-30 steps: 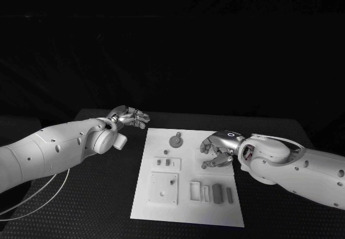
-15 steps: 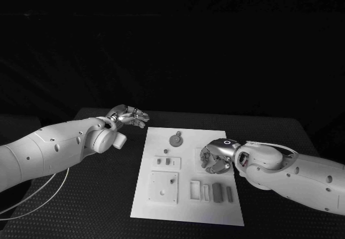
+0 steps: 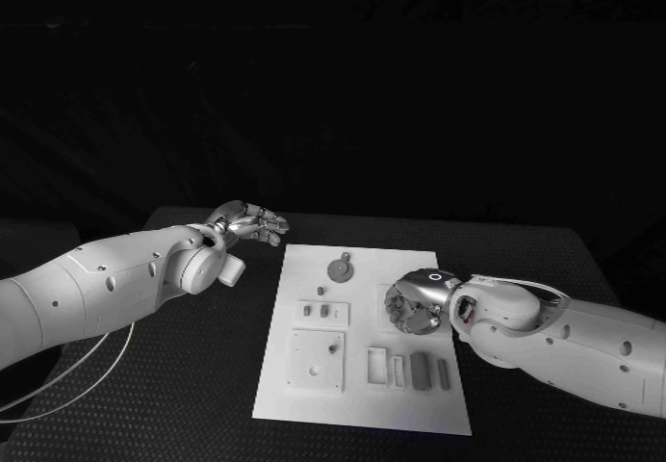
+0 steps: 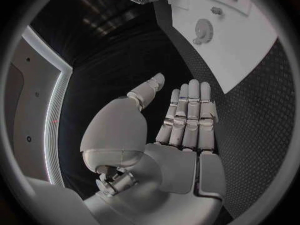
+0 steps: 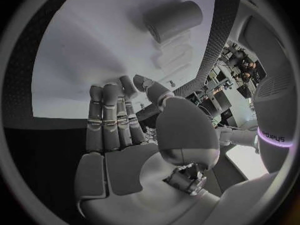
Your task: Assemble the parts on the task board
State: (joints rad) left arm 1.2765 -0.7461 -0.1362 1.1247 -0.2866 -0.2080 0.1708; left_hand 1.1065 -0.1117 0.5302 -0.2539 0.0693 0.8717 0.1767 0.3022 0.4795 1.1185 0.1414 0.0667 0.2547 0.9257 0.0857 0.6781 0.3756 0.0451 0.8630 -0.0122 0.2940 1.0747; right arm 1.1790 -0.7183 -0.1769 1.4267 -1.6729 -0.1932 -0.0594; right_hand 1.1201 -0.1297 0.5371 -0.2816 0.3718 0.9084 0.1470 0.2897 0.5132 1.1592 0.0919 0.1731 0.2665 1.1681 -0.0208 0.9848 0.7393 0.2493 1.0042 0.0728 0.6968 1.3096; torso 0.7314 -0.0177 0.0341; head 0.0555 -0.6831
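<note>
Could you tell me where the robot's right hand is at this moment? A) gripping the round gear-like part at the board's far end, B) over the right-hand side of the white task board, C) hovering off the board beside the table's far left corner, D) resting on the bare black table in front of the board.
B: in the head view the right hand hangs over the right side of the task board, holding nothing.

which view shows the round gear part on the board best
The head view: the gear lies unobstructed at the far end of the task board. The left wrist view shows it small and bent. In the right wrist view I cannot pick it out.
</note>
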